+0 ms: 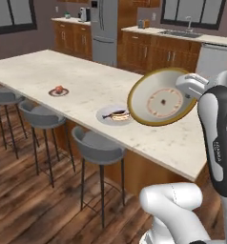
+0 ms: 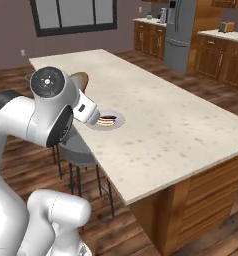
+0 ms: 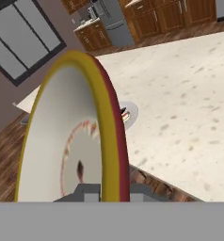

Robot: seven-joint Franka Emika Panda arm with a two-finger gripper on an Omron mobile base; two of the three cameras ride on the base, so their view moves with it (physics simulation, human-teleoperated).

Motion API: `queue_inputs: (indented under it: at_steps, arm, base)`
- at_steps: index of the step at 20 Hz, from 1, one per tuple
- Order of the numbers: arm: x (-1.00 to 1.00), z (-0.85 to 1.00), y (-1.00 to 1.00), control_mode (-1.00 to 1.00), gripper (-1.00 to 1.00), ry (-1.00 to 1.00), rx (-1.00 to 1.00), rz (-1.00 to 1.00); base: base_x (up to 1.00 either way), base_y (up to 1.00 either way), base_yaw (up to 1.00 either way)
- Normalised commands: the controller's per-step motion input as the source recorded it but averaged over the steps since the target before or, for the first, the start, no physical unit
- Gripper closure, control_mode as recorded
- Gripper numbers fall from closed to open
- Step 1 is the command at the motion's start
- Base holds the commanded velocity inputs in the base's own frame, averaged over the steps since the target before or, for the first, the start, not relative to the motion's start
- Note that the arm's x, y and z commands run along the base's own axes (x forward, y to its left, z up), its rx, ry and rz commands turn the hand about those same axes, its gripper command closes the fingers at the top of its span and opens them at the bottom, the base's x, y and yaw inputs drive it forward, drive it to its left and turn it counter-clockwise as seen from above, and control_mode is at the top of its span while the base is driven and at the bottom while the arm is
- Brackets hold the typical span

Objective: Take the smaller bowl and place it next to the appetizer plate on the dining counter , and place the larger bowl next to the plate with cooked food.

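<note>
My gripper (image 1: 181, 89) is shut on the rim of the larger bowl (image 1: 160, 100), a wide cream bowl with an olive-gold rim. The bowl stands on edge in the air over the dining counter (image 1: 87, 71), its ringed inside facing left. Just left of and below it lies the plate with cooked food (image 1: 114, 115), light grey. The appetizer plate (image 1: 58, 91) sits further left near the counter's front edge. In the hand view the larger bowl (image 3: 67, 136) rises edge-on from the gripper (image 3: 109, 190), with the plate with cooked food (image 3: 130, 113) beyond it. The smaller bowl is out of view.
Grey round stools (image 1: 98, 145) (image 1: 41, 114) (image 1: 3, 95) line the counter's near side. A fridge (image 1: 105, 28) and wall cabinets with a sink (image 1: 182, 33) stand at the back. Open counter top (image 2: 166, 115) stretches right of the grey plate (image 2: 107, 120).
</note>
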Motion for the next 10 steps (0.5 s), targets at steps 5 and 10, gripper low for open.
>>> queue_inputs:
  at_steps: [5,10]
  arm:
    - [0.00,0.00,0.00,1.00,1.00,0.00,0.00,0.00]
    - [0.00,0.00,0.00,1.00,1.00,0.00,0.00,0.00]
  base:
    - [0.51,0.94,-0.43]
    - [0.54,0.73,-0.43]
